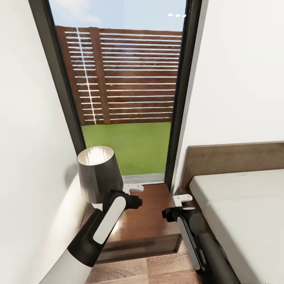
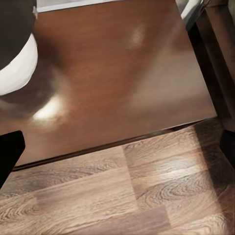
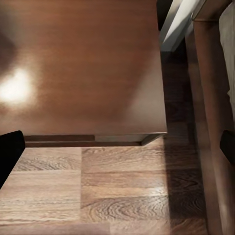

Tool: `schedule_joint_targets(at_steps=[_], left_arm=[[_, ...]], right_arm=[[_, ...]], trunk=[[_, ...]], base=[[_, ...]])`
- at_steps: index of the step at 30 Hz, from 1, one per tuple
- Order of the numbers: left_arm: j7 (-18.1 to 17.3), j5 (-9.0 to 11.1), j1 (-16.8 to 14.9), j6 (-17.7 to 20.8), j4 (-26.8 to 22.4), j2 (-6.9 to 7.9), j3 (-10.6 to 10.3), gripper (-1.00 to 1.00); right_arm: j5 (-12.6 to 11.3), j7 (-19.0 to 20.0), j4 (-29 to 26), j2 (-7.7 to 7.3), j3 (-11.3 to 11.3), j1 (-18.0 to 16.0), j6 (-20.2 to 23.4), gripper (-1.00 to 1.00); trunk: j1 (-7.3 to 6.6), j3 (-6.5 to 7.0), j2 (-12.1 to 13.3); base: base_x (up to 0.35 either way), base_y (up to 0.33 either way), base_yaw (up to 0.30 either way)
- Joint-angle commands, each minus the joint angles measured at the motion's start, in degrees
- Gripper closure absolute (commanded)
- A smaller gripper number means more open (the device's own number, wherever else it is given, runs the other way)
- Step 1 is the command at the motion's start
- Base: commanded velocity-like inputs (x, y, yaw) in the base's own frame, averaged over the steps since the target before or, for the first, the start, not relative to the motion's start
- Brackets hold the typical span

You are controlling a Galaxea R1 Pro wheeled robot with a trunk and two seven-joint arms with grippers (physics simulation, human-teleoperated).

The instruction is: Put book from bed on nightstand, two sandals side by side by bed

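Observation:
The nightstand (image 1: 154, 215) of glossy reddish-brown wood stands between the left wall and the bed (image 1: 244, 205). Both my grippers hang over it, empty. My left gripper (image 1: 133, 188) is open above its middle, close to the lamp. My right gripper (image 1: 182, 199) is open above its right side, near the bed's headboard (image 1: 236, 157). The left wrist view looks down on the nightstand top (image 2: 122, 73), with dark fingertips (image 2: 9, 152) spread to the picture's edges. The right wrist view has the nightstand's front edge (image 3: 83, 63) and the bed frame (image 3: 205, 98). The book and the sandals are out of view.
A lamp with a dark shade (image 1: 98, 173) takes the nightstand's left part; its pale base (image 2: 14, 63) is in the left wrist view. A tall glass door (image 1: 126, 79) behind looks onto grass and a fence. Wood-plank floor (image 1: 157, 268) lies in front.

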Motion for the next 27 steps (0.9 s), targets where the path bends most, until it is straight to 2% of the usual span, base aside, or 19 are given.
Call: schedule_joint_targets(at_steps=[1, 27], left_arm=[[0.6, 0.6, 0.0, 0.1, 0.0, 0.01, 0.0, -1.00], [0.4, 0.6, 0.0, 0.1, 0.1, -0.09, -1.9, -1.00]], right_arm=[[0.0, -0.2, 0.0, 0.00, 0.1, 0.0, 0.3, -1.00], [-0.4, -0.2, 0.3, 0.19, 0.6, 0.0, 0.3, -1.00]], trunk=[[0.00, -0.06, 0.0], [0.00, -0.06, 0.0]], base=[[0.000, 0.000, -0.088], [0.000, 0.000, -0.022]])
